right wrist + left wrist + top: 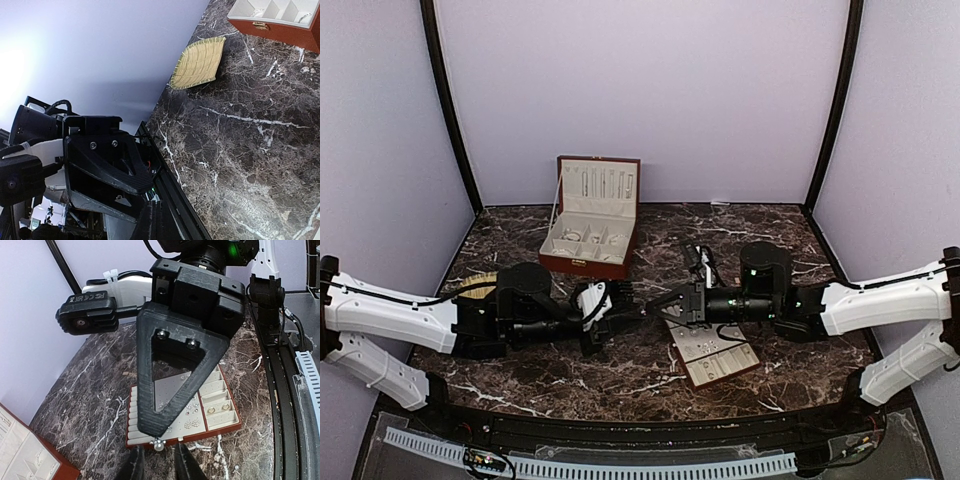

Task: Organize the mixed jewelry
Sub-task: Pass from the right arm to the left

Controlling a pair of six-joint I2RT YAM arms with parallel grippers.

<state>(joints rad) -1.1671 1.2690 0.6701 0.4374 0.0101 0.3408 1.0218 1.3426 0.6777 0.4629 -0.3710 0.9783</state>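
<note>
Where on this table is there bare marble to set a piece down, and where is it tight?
Free: the far right corner, behind the right arm and right of the box; the near strip between the left arm and the tray. Crowded: mid-table, where both arms meet beside the tray.

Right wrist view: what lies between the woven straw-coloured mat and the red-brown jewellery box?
Nothing. In the right wrist view, only bare dark marble tabletop separates the woven straw-coloured mat from the red-brown jewellery box.
</note>
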